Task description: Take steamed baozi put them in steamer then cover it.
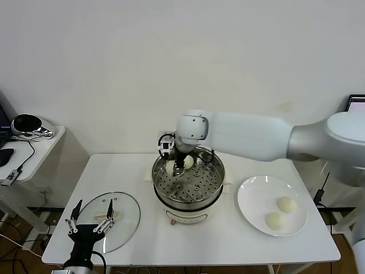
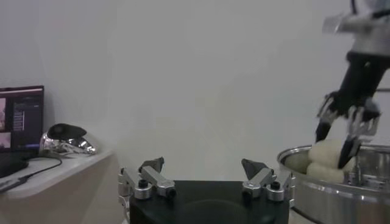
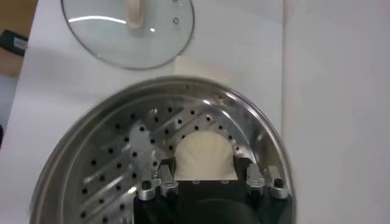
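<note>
Four small, round, cream-white buns can be seen. Two of them [image 1: 288, 204] [image 1: 275, 220] lie on the white plate [image 1: 251, 194] on the right side of the white table [image 1: 228, 240]. One bun [image 1: 170, 166] sits on the tray with holes at the back of the steamer [image 1: 188, 188]. The fourth bun [image 1: 188, 162] is just beside it and is held by the right gripper [image 1: 182, 164].

The steamer is a round, shiny metal pot on a white base, and it stands in the middle of the table. The cover [image 1: 108, 220] is a round glass lid with a cream-white handle in its middle. It lies flat on the table to the left of the steamer, near the front edge.

The right gripper's jaws are pinched on the fourth bun, which is seen between the fingers in the right wrist view [image 3: 205, 159]. The bun is held low inside the pot, close to the back wall and just over the tray. Whether it touches the tray cannot be told. The right arm is stretched across from the right side, over the plate, and its wrist is bent down into the pot.

The left gripper [image 1: 91, 218] is held well above the table at the front left, over the near part of the cover. Its jaws are spread wide and nothing is held in them.
</note>
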You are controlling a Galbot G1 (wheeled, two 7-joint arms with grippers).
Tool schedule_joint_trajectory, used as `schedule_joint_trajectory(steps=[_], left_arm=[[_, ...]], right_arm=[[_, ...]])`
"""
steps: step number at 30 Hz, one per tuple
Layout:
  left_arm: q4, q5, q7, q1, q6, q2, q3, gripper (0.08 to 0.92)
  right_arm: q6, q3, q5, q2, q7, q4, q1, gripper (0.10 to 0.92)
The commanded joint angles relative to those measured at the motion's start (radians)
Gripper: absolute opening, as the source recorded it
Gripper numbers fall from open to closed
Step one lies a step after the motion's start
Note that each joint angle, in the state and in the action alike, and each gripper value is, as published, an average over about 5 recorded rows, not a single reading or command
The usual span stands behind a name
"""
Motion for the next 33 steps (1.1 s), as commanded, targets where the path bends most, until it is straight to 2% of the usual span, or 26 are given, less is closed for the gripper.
schedule_joint_trajectory(steps=[1, 8, 14, 18, 24, 28, 33], left_arm=[[0.001, 0.000, 0.000, 0.000, -0.001, 0.000, 0.000, 0.823], [0.002, 0.000, 0.000, -0.001, -0.004, -0.002, 0.003, 0.823], [0.005, -0.001, 0.000, -0.007, -0.003, 0.002, 0.004, 0.823], [0.008, -0.002, 0.000, -0.013, -0.001, 0.007, 0.008, 0.823], [0.016, -0.004, 0.001, -0.029, 0.003, 0.017, 0.013, 0.823], [0.018, -0.003, 0.003, -0.031, 0.004, 0.021, 0.021, 0.823], [0.020, 0.002, 0.005, -0.030, 0.004, 0.020, 0.032, 0.823]], right_arm=[[-0.021, 0.014, -0.011, 0.098, 0.026, -0.103, -0.085, 0.594], [-0.021, 0.014, -0.021, 0.106, 0.022, -0.115, -0.096, 0.610], [-0.007, 0.019, -0.044, -0.001, -0.050, -0.029, 0.008, 0.759], [0.039, 0.005, -0.067, -0.142, -0.152, 0.081, 0.139, 0.817], [0.164, -0.086, -0.143, -0.437, -0.324, 0.296, 0.330, 0.823], [0.210, -0.142, -0.215, -0.632, -0.376, 0.416, 0.386, 0.823], [0.269, -0.180, -0.335, -0.841, -0.404, 0.478, 0.351, 0.823]])
